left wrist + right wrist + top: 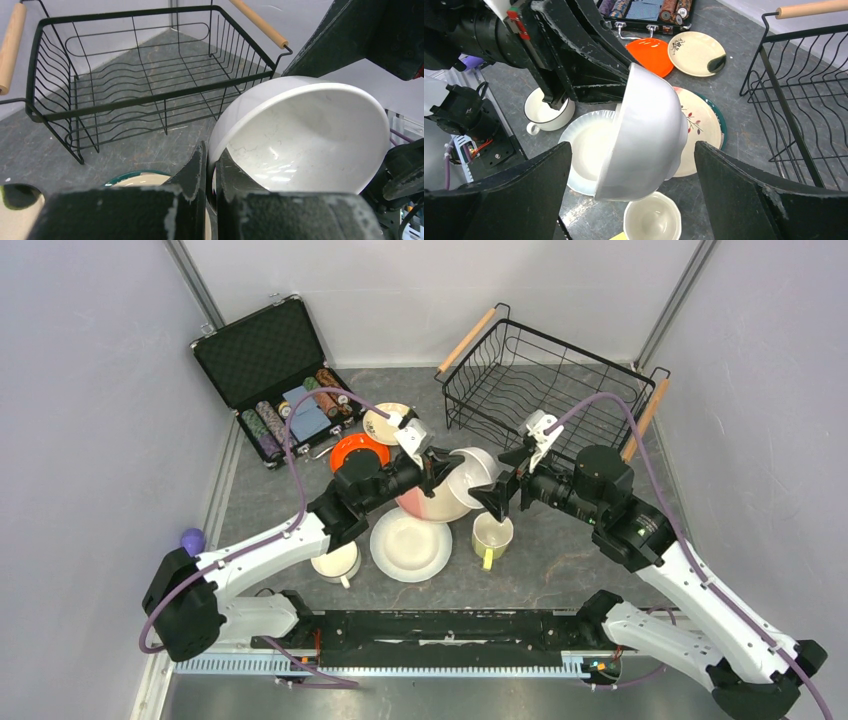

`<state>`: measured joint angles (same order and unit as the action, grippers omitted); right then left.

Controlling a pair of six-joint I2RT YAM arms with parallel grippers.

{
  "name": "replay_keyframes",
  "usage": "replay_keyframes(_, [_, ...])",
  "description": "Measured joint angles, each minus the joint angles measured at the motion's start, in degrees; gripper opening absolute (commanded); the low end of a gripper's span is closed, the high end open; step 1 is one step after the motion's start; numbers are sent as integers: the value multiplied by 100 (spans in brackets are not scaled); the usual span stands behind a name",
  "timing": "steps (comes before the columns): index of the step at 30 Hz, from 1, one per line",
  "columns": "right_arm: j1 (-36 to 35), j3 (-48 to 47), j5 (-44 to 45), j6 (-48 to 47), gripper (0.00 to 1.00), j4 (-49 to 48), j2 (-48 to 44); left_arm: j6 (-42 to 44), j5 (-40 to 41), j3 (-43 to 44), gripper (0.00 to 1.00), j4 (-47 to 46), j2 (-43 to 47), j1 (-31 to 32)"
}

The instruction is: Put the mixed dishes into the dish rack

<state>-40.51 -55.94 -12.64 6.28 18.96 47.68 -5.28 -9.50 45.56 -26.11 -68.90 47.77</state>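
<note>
My left gripper (pixel 440 468) is shut on the rim of the small white bowl (pixel 473 474) and holds it tilted in the air above the plates. In the left wrist view the gripper (pixel 212 150) pinches the bowl (pixel 300 135) at its near edge. My right gripper (pixel 497 500) is open, and in the right wrist view (pixel 632 145) its jaws stand wide on either side of the bowl (pixel 649 135) without touching it. The black wire dish rack (pixel 545 380) stands at the back right, with nothing in it (pixel 150 95).
On the table lie the pink-cream plate (pixel 425 505), a white plate (pixel 410 545), an orange plate (pixel 358 450), a cream spotted plate (pixel 385 423), a white mug (pixel 335 562) and a yellow-green mug (pixel 492 535). An open black case (pixel 270 360) with chips is at the back left.
</note>
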Motion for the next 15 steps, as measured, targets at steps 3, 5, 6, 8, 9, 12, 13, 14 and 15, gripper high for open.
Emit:
replay_keyframes(3, [50,-22,0,52,98,42,2,55,-13,-2,2,-98,9,-2])
replay_keyframes(5, [101,-28,-13,101,98,96,20,63,-11,0,2,-136,22,-2])
replay_keyframes(6, [157,-39,-61,133,98,136,44,66,-11,0,2,-146,28,-2])
replay_keyframes(8, [378,-52,-247,195,98,164,107,68,-13,0,2,-149,37,-2])
replay_keyframes(9, [529,-52,-407,249,98,170,142,66,-17,0,2,-149,39,-4])
replay_keyframes(12, [868,-39,-868,382,98,129,201,66,-57,0,2,-155,42,-15])
replay_keyframes(13, [909,-26,-1008,402,98,96,201,66,-92,0,2,-155,39,-20])
replay_keyframes(14, [925,-2,-1161,431,98,35,192,66,-151,0,2,-155,42,-20])
replay_keyframes(15, [931,26,-1322,450,98,-44,188,63,-214,0,2,-155,39,-20])
